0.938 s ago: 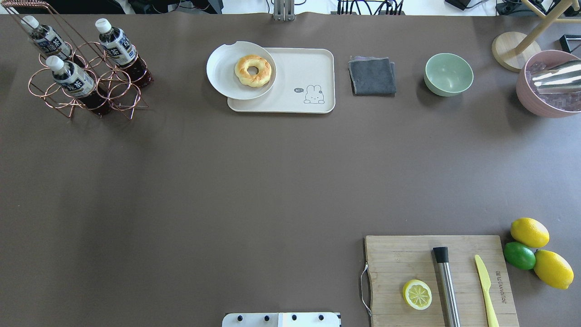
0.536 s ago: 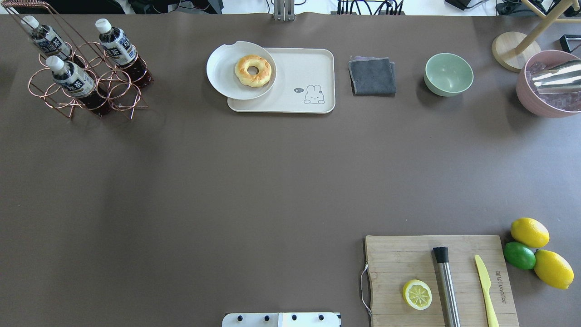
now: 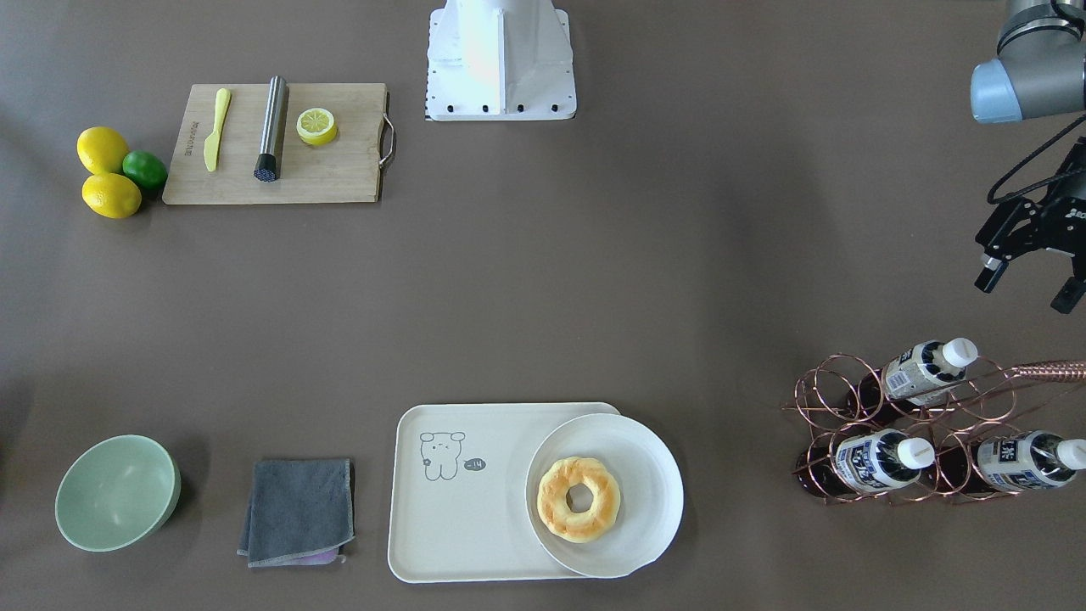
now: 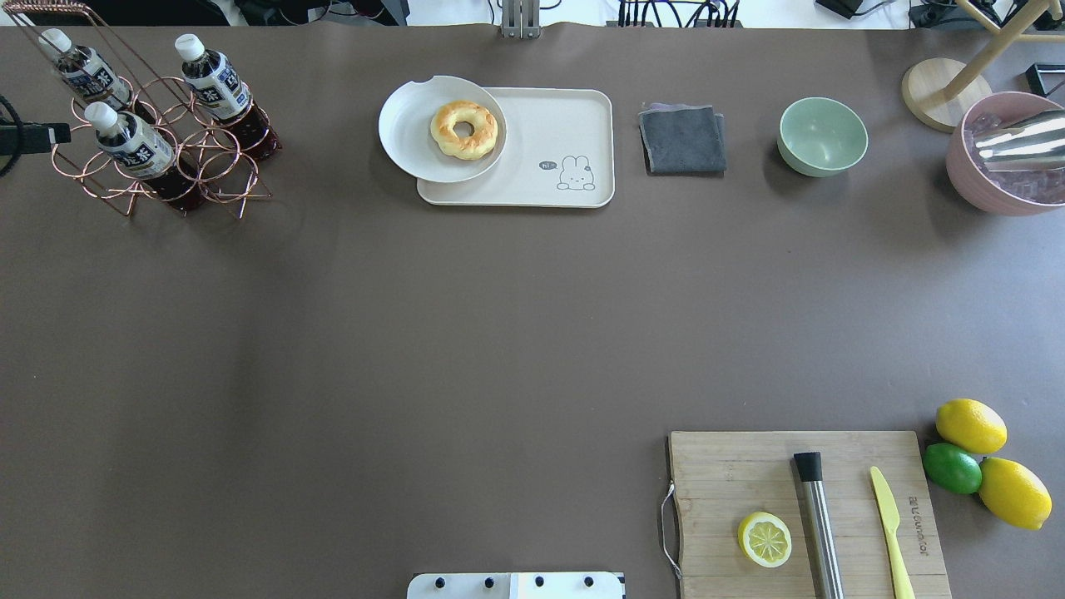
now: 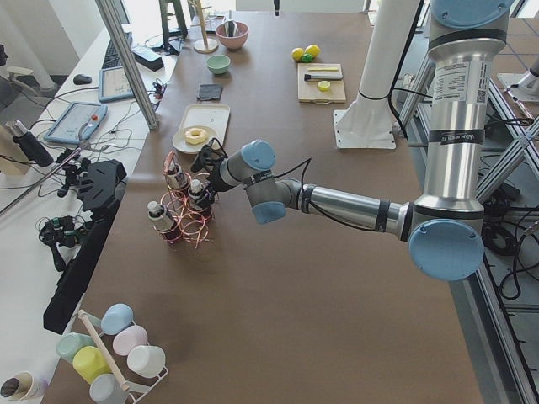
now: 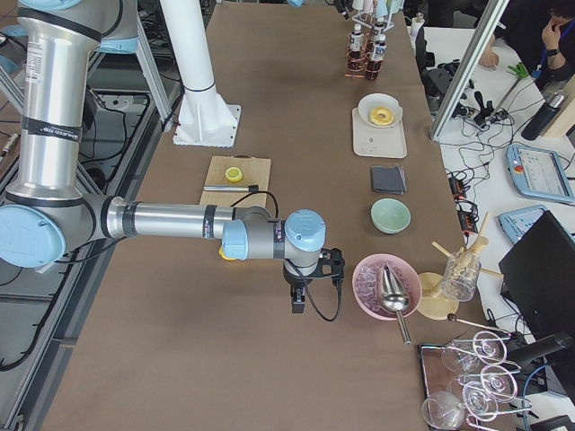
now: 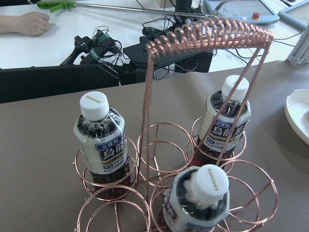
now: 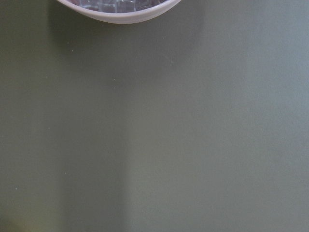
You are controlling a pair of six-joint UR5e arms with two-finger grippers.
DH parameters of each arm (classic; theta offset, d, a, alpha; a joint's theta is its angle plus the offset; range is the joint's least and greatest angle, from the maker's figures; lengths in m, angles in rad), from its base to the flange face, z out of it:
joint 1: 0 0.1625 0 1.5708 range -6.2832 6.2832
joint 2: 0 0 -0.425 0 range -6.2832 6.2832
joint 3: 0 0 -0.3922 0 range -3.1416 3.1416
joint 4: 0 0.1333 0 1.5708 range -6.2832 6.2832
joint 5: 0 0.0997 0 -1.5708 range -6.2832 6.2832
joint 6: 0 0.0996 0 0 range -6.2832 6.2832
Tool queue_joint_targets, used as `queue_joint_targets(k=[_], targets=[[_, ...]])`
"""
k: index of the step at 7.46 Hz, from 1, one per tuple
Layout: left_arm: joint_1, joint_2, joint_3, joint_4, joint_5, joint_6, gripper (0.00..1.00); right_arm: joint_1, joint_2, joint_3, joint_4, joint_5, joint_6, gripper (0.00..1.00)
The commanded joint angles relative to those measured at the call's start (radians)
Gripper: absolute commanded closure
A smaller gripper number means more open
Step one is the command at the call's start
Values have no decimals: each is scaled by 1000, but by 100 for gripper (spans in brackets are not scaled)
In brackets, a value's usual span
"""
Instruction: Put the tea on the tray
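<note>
**Q:** What sits closest to the robot's base?

**A:** A wooden cutting board (image 4: 715, 482) on the robot's right. It carries a lemon half (image 4: 765, 539), a steel rod (image 4: 818, 524) and a yellow knife (image 4: 890, 532). Two lemons (image 4: 971, 426) and a lime (image 4: 952, 467) lie just beside the board.

**Q:** And the arms?

**A:** The right gripper (image 6: 301, 301) hangs low over bare table beside a pink bowl of ice (image 6: 386, 285), well apart from the task's things. Only a side view shows it, so I cannot tell whether its fingers are parted or closed. The left gripper (image 3: 1028, 288) hovers at the table's left end, on the robot's side of a copper wire rack (image 7: 207, 35), touching nothing. Its two fingers are spread apart with nothing between them.

**Q:** Where is the tea?

**A:** Three tea bottles (image 7: 198, 203) stand in the rack's rings, white caps up. None is lifted out.

**Q:** What else lies along the far side?

**A:** The cream tray (image 4: 566, 116) lies near the middle, well apart from the rack. A round white plate (image 4: 408, 133) holding a doughnut (image 4: 463, 129) overlaps the tray's left end, and the end with the drawn bear is bare. To the tray's right come a folded grey cloth (image 4: 682, 139) and then a green bowl (image 4: 822, 136).
</note>
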Motion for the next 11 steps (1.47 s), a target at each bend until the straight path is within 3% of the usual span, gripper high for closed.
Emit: queue_joint_targets(k=[1, 5, 8, 11], targets=[[54, -12, -1, 0, 168, -53, 3, -2, 0, -2, 0, 0, 0, 0], [162, -47, 3, 6, 331, -161, 7, -4, 0, -4, 0, 0, 0, 0], [163, -42, 9, 4, 344, -155, 15, -4, -2, -2, 0, 0, -1, 0], [189, -47, 12, 4, 388, -151, 16, -4, -2, -4, 0, 0, -1, 0]])
